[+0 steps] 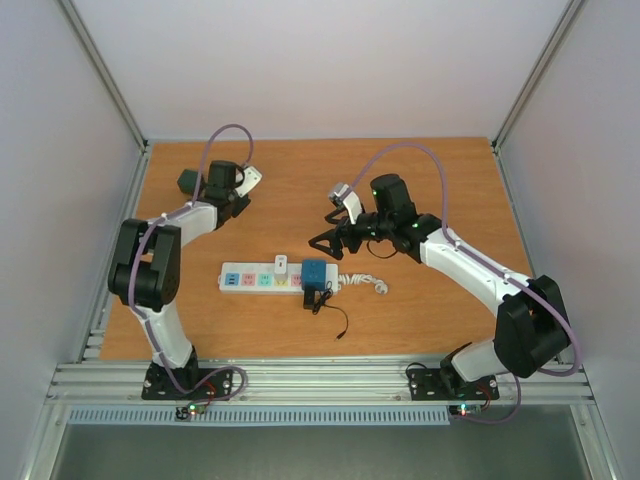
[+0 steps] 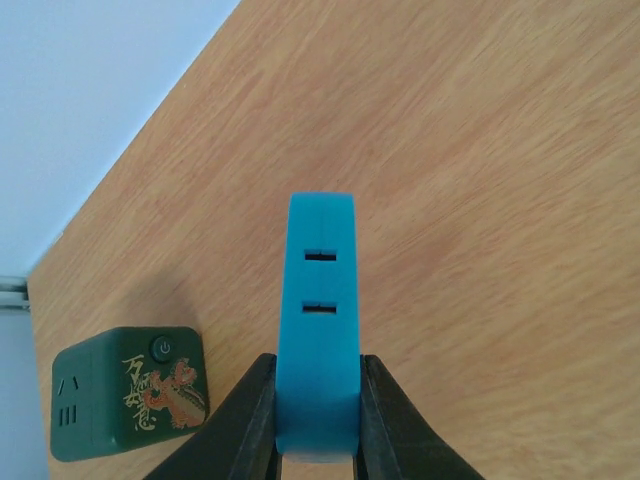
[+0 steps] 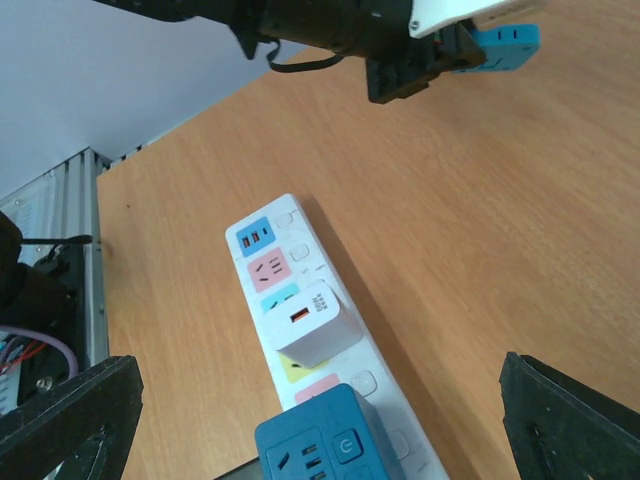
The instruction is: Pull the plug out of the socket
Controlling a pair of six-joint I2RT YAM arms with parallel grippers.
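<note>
Left hand [image 2: 317,372] clamping blue plug [image 2: 320,280], socket [image 1: 262,281] well apart, nearer bases

On the table [image 1: 440,190] I'm counting one socket [image 1: 258,282], carrying one white charger [image 1: 281,265] and one blue cube [image 1: 314,274]. One black adapter [image 1: 318,298] is lying beside it, one green cube [image 1: 187,180] is sitting near the far left corner, and one blue plug [image 2: 318,320] is hanging near that.

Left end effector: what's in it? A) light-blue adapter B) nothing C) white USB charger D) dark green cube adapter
A: the left wrist view shows the left end effector shut on the light-blue adapter. The dark green cube adapter sits on the table beside it, and the white USB charger is plugged into the power strip.
</note>
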